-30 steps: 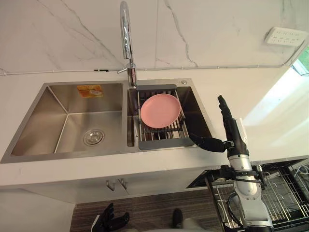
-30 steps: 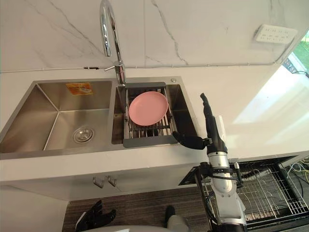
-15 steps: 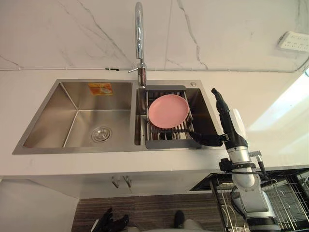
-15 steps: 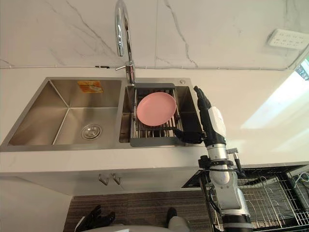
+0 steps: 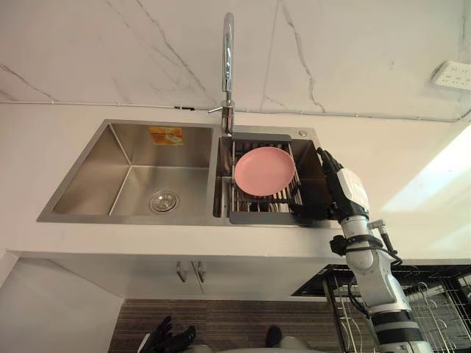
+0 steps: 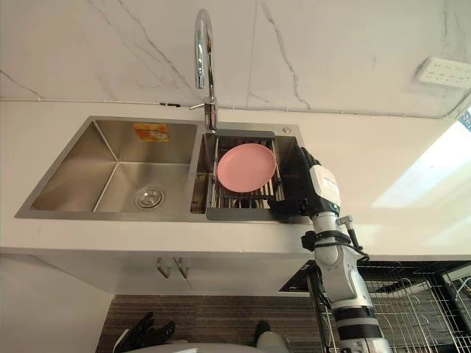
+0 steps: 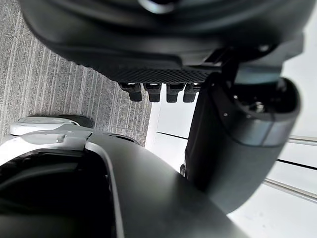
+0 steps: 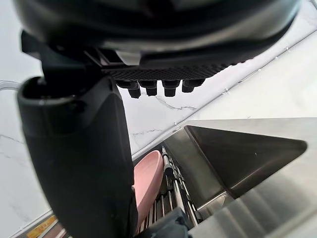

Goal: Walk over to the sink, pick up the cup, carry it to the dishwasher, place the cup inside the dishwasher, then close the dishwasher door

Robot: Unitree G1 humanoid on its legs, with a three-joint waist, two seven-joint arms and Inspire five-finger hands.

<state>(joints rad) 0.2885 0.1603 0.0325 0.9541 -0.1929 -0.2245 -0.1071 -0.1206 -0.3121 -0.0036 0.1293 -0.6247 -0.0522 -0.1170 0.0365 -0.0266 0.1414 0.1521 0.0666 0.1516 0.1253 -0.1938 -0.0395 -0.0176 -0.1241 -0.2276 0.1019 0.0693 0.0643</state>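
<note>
While I've got the head camera looking down at the sink (image 5: 96, 173), the right hand (image 5: 337, 187) is hanging over the far right end of the right basin (image 6: 288, 163). Its fingers are straight and point toward the back wall. The thumb sticks out sideways toward the near right corner of the drying rack (image 5: 257, 218). So that hand is open with nothing in it. I can't tell if the thumb actually touches the rack frame or just sits beside it. The right wrist view agrees: fingers in a row, thumb apart from them, and past them the edge of the pink plate (image 8: 148, 183) on the rack bars, plus the steel wall of the basin.

About the cup: honestly, I can't tell where it is from these views. What sits on the drying rack is the pink plate, in the right basin just in front of the faucet (image 5: 228, 59). The left basin (image 5: 147, 176) has a drain (image 5: 163, 201) in the bottom and an orange sticker (image 5: 166, 135) on its back wall.

The left hand (image 5: 171, 338) hangs low over the floor (image 5: 235, 323) in front of the cabinet, fingers loose and spread, holding nothing.

The dishwasher rack (image 5: 434, 309) is pulled out at the lower right, below the edge of the white surface (image 5: 412, 154) and beside the right arm. A socket strip (image 5: 452, 73) sits on the marble wall at the far right.
</note>
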